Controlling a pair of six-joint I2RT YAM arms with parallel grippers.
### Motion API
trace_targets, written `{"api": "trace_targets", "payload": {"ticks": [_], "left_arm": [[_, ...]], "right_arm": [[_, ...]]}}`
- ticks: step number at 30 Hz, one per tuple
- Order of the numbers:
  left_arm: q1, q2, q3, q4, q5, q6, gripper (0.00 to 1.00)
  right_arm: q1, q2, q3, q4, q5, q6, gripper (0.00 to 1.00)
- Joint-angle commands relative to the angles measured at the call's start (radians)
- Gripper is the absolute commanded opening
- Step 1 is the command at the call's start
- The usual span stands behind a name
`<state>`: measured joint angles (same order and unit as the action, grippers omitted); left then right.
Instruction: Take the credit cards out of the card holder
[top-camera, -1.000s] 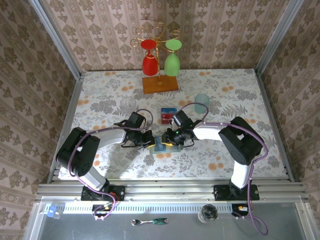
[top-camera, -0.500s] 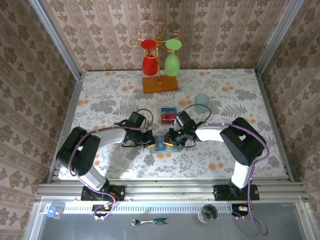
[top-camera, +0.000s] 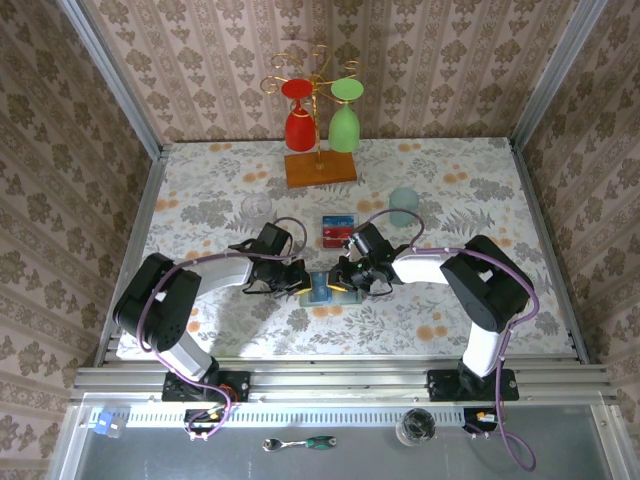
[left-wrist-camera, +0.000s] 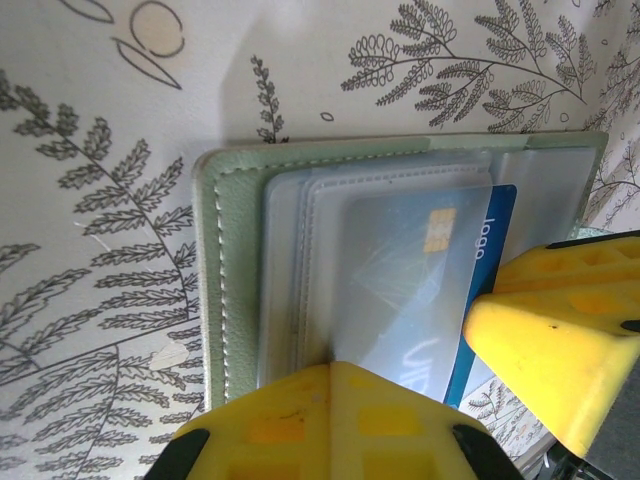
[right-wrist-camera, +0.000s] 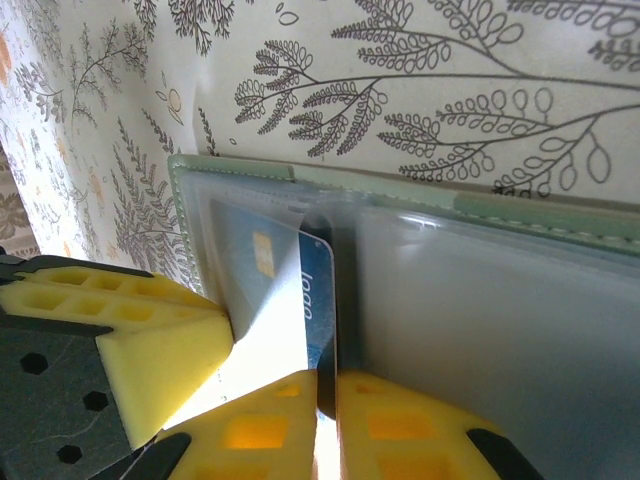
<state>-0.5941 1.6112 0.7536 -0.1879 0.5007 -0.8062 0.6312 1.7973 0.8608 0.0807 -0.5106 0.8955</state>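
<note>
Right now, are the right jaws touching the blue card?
Not clearly. In the right wrist view the blue card runs edge-on into the slit between the jaws of the right gripper, not yet closed on it.

open sage card holder (left-wrist-camera: 212, 285), blue card (left-wrist-camera: 497, 226) protruding

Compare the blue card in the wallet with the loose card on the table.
The blue card sits partly inside the green wallet; the loose card lies bare on the tablecloth. The right end effector is closing on the blue card's edge; nothing touches the loose card. The loose card shows red too, unlike the blue card. Both are small flat rectangles.
</note>
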Motion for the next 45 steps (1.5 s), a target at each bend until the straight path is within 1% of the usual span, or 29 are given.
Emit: {"api": "trace_targets", "payload": {"ticks": [1,17,27,39,42,45], "left_arm": [[0.002,0.031,-0.001,-0.055,-0.033,0.028,0.00],[0.002,0.032,0.008,-0.057,-0.033,0.030,0.00],[0.002,0.028,0.027,-0.056,-0.031,0.035,0.00],[0.002,0.026,0.039,-0.048,-0.021,0.037,0.00],[0.001,0.015,0.041,-0.045,-0.018,0.035,0.00],[0.002,-0.005,0.042,-0.049,-0.019,0.034,0.02]], "right_arm": [[-0.008,-0.038,-0.017,0.011,-0.017,0.004,0.10],[-0.059,-0.122,-0.045,-0.097,0.012,-0.063,0.09],[-0.067,-0.181,-0.017,-0.199,0.041,-0.121,0.05],[-0.078,-0.238,0.059,-0.374,0.102,-0.236,0.03],[-0.086,-0.245,0.091,-0.428,0.112,-0.294,0.02],[-0.087,-0.242,0.143,-0.503,0.120,-0.388,0.01]]}}
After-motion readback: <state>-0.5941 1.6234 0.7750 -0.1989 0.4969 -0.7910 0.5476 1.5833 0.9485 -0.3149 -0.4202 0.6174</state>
